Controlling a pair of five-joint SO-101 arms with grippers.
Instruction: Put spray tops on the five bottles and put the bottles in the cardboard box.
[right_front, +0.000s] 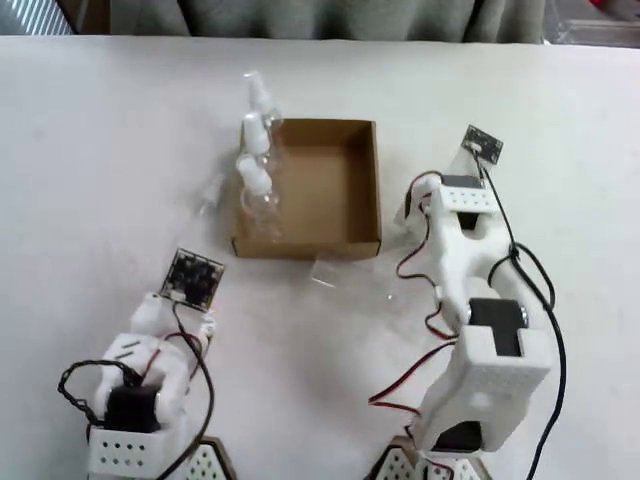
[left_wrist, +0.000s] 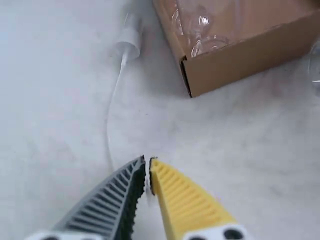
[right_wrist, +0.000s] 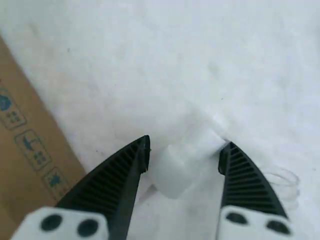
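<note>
Here, clear white-topped bottles (right_front: 258, 185), loose white spray top (left_wrist: 129, 39), thin tube (left_wrist: 112, 105)

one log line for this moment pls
left gripper shut, empty | right gripper open over spray top | bottles standing in cardboard box

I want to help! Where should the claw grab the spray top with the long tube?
Probably the chunky white head of the spray top, not its thin tube. It lies flat on the table, so the left claw should come from above, straddling the head.
</note>
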